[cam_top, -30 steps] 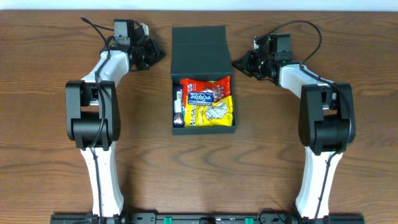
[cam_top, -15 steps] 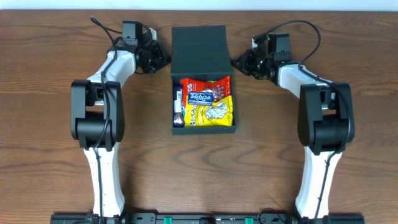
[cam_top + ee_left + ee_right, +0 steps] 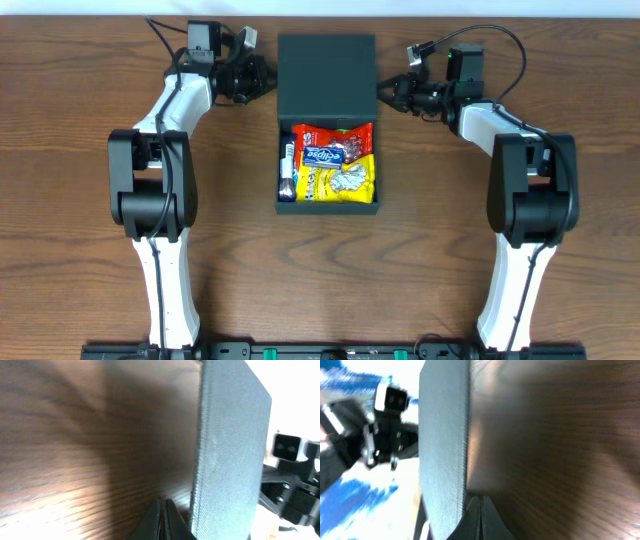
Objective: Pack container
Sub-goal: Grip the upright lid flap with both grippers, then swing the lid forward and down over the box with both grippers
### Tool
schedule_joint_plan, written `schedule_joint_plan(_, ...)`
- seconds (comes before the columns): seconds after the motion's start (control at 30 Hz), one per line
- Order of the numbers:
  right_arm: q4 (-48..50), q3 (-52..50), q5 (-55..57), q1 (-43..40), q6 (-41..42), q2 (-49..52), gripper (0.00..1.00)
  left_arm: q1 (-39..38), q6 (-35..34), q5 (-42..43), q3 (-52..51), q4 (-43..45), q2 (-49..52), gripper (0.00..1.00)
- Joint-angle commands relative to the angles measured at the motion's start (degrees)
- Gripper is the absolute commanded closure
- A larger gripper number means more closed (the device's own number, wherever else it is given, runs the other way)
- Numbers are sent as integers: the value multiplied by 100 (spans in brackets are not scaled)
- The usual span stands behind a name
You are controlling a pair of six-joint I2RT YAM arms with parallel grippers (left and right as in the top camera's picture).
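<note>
The dark teal container [image 3: 287, 205] sits mid-table, open, with red, blue and yellow snack packets [image 3: 331, 160] inside. Its flap lid [image 3: 327, 75] is raised at the far side, leaning back away from the box. My left gripper [image 3: 268, 78] is shut and empty at the lid's left edge. My right gripper [image 3: 385, 92] is shut and empty at the lid's right edge. In the left wrist view the shut fingers [image 3: 163, 519] lie beside the lid's outer face [image 3: 227, 455]. In the right wrist view the shut fingers [image 3: 480, 519] lie beside the lid [image 3: 445, 440].
The brown wooden table [image 3: 80, 250] stretches around the box. Both arm bases stand at the near edge, left [image 3: 150, 200] and right [image 3: 525, 210]. Cables trail behind each wrist at the far edge.
Both grippers have moved up at the lid's sides. The lid has swung up from lying back and still leans away from the box.
</note>
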Motion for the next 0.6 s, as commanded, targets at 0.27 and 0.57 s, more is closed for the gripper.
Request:
schedule_joint_plan(0.27,11,13,-1547,-63,-907,26,98,188,1040,1314,192,-116,-540,94)
schedule_joint_plan(0.57,7,13,-1751,-61,-992,26,98,271,2330,1340,192,-957,-1145,94)
